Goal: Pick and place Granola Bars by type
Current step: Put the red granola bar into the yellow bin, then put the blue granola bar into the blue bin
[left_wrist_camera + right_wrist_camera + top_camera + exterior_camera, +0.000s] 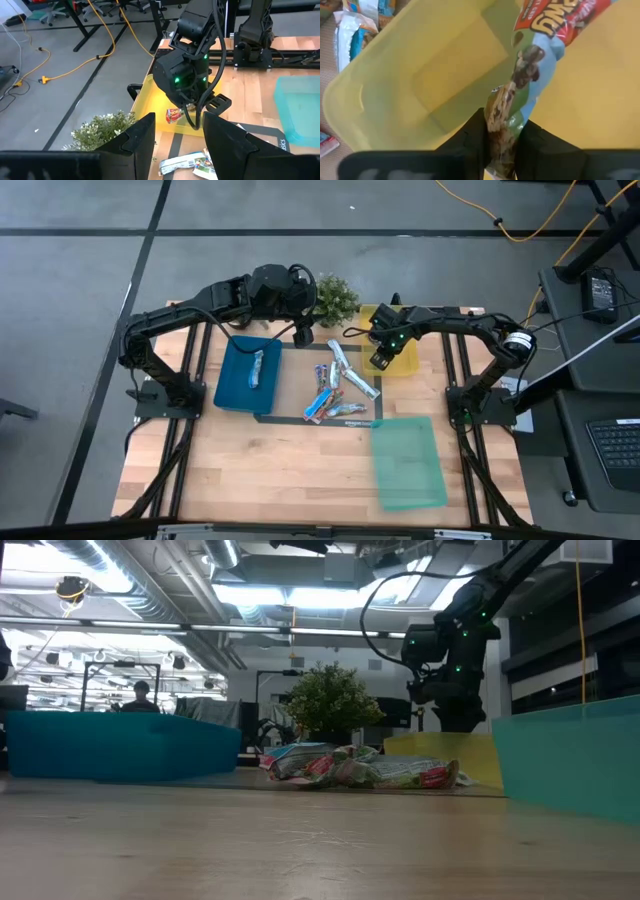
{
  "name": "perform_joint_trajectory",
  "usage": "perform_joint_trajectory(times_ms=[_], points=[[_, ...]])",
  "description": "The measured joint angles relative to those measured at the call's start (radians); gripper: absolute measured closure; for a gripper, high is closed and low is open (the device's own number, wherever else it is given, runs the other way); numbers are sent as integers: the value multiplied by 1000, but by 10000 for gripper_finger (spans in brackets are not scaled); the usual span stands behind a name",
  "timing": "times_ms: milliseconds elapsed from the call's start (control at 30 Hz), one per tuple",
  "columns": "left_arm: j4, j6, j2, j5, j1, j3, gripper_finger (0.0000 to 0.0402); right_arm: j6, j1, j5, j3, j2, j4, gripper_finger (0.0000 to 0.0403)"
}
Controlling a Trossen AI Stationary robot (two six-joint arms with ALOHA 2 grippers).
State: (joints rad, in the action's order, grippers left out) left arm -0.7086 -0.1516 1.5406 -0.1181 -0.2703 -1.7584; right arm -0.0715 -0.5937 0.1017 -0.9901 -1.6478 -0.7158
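Several granola bars lie in a loose pile at the table's middle; they also show in the low view. One bar lies in the blue tray. My right gripper is over the yellow tray, shut on a bar with a red, blue and green wrapper. My left gripper is open and empty, up near the far edge between the blue tray and the plant; its fingers show in the left wrist view. My right gripper pinches one end of the bar between its two fingers. The fingers come from above, pointing down. The bar sticks out sideways from them over the yellow tray, its red end farthest from them. Whether that end touches the tray's floor, I cannot tell.
A green tray lies at the near right and stands tall at the right of the low view. A small potted plant stands at the far edge between the two arms. Bare wood lies at the near left.
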Motion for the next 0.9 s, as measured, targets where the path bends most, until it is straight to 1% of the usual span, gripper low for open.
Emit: perform_joint_trajectory(times_ms=[167, 267, 467, 567, 633, 767, 900], points=[[0, 0, 0, 0, 0, 0, 245, 3, 0, -1, 0, 0, 0, 320], [-1, 0, 0, 0, 0, 0, 245, 3, 0, -2, 0, 2, 0, 300], [-27, 11, 0, 0, 0, 0, 245, -3, 0, -3, 0, 31, -1, 227], [-68, 36, 0, 0, 0, 0, 245, -13, 0, -3, 0, 68, -13, 193], [-110, 66, 0, -3, 0, 0, 245, -27, 0, -6, 0, 105, -20, 177], [-145, 124, 0, -45, -1, 58, 245, -28, 4, -34, 0, 201, -20, 170], [-155, 187, 1, -36, -1, 160, 245, -2, 24, -76, 0, 321, -9, 181]])
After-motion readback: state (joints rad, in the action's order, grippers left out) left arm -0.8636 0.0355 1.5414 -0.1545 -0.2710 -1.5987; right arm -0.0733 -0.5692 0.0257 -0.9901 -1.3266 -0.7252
